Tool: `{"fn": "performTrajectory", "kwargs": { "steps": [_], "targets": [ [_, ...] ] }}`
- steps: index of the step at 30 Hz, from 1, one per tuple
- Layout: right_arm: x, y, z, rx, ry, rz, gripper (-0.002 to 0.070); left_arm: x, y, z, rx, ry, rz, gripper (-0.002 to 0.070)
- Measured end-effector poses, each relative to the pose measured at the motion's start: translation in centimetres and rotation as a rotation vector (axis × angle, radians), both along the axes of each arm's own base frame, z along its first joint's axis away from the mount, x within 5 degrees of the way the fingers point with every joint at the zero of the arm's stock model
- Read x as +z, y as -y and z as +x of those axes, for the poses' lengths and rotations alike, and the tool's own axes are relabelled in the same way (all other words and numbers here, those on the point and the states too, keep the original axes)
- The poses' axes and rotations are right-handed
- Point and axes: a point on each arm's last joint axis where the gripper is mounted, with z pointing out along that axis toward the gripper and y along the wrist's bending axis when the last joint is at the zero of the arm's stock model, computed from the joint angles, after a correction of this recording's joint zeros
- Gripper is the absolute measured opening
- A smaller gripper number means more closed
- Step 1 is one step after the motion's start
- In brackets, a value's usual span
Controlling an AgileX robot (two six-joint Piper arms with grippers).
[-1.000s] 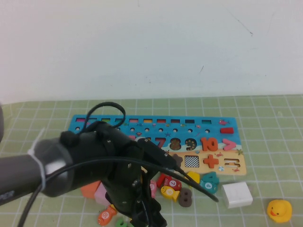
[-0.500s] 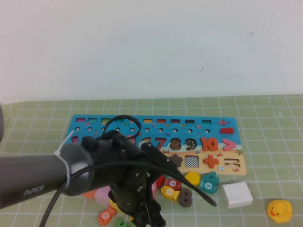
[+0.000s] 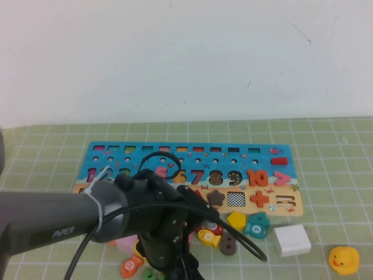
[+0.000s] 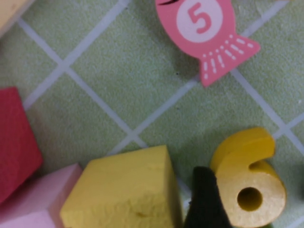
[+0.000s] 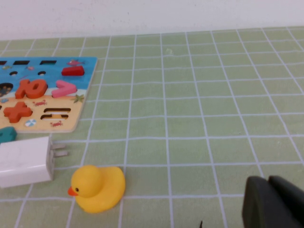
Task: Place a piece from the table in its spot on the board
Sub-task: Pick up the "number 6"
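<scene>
The yellow numeral 6 lies flat on the green mat in the left wrist view, next to a yellow cube. My left gripper is low over it and open. One black finger stands between the cube and the 6, against the 6's side. The other finger is out of frame. In the high view my left arm hides the 6. The board lies behind it with an empty 6 slot. My right gripper is shut and empty over bare mat.
A pink fish marked 5, a red piece and a pink block lie near the 6. Several loose pieces lie in front of the board. A white charger and a yellow duck sit at the right.
My left arm has moved down and toward the near edge, uncovering more of the board's numerals. Nothing else has moved.
</scene>
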Motion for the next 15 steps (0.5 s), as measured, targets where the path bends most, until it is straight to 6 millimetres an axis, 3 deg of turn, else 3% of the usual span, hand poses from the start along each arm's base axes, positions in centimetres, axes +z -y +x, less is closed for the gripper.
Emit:
{"fn": "performTrajectory", "kwargs": {
  "steps": [4, 7, 15],
  "targets": [
    [0.00, 0.00, 0.00, 0.000, 0.000, 0.000, -0.0001, -0.31, 0.05, 0.06, 0.000, -0.002, 0.001, 0.0367],
    [0.00, 0.00, 0.00, 0.000, 0.000, 0.000, -0.0001, -0.31, 0.05, 0.09, -0.004, 0.001, 0.003, 0.0258],
    [0.00, 0.00, 0.00, 0.000, 0.000, 0.000, -0.0001, 0.32, 0.24, 0.45, 0.000, -0.009, 0.023, 0.0256]
  ]
}}
